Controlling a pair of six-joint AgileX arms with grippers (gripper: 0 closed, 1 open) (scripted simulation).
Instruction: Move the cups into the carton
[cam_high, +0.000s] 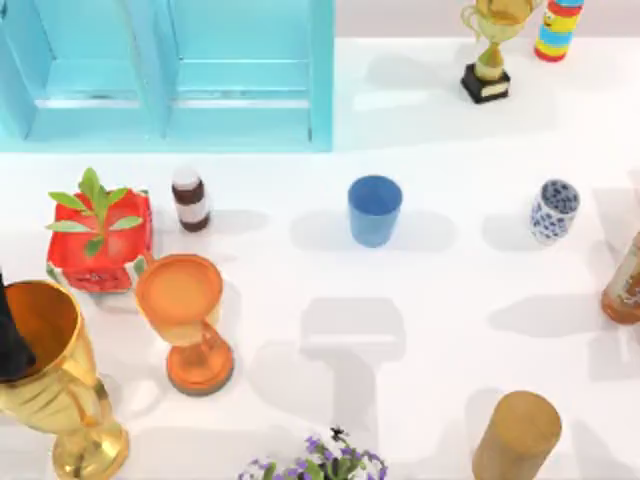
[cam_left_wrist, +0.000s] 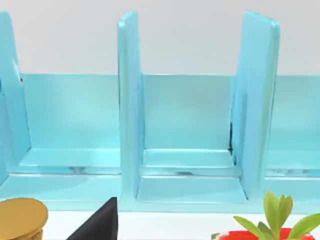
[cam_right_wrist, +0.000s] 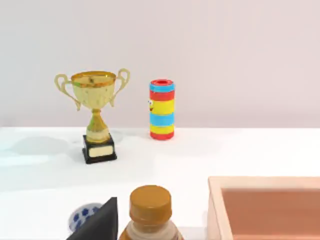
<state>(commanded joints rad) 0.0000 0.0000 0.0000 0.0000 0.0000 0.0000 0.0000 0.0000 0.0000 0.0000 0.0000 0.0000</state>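
Light-blue carton (cam_high: 170, 75) fills far left of table, open bays facing wrist camera. Blue cup (cam_high: 374, 210) upright mid-table, bare white room all round. White patterned cup (cam_high: 553, 210) near right edge, well apart from it, close to brown bottle (cam_high: 625, 282). Cannot tell whether either pincer is open.
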